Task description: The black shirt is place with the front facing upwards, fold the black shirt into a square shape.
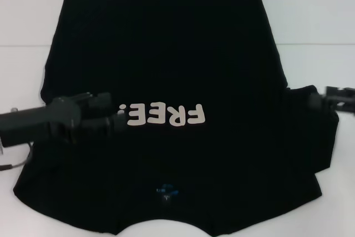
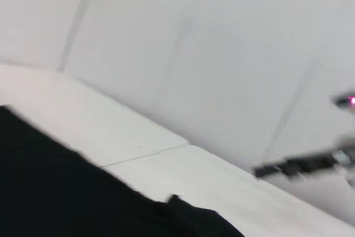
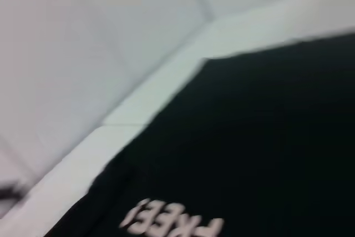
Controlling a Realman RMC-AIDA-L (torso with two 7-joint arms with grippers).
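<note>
The black shirt [image 1: 166,54] lies spread front up on the white table [image 1: 28,20], its pale "FREE" lettering [image 1: 166,115] near the middle and a small blue neck label [image 1: 166,191] close to my edge. My left gripper [image 1: 117,119] reaches in from the left, well above the shirt beside the lettering. At the shirt's right sleeve [image 1: 319,131], my right gripper [image 1: 321,101] sits over the sleeve's upper edge. The right wrist view shows the shirt [image 3: 266,137] with its lettering [image 3: 172,223]. A corner of the shirt [image 2: 66,198] appears in the left wrist view.
Bare white table [image 1: 316,15] surrounds the shirt at the back and on both sides. The shirt's collar end hangs near the table's front edge. The left wrist view shows the other arm [image 2: 299,165] far off.
</note>
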